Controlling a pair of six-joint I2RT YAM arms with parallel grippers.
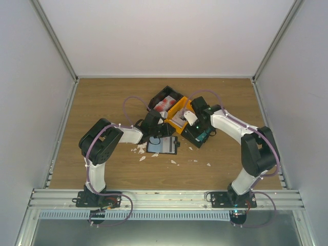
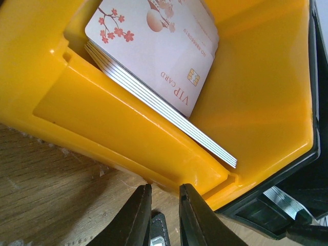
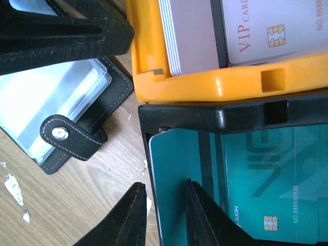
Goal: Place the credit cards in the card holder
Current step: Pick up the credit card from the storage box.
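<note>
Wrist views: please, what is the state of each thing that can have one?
card holder: open, flat on the table, strap undone.
orange bin: holds a stack of pink cards.
black bin: holds teal cards.
left claw: jaws nearly together; grip unclear.
right claw: open, astride the black bin's wall and a teal card's edge.

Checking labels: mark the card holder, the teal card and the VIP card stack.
card holder (image 3: 72,138), right wrist view, snap strap.
teal card (image 3: 266,184), right wrist view, printed face.
VIP card stack (image 2: 154,51), left wrist view, top card's face.
</note>
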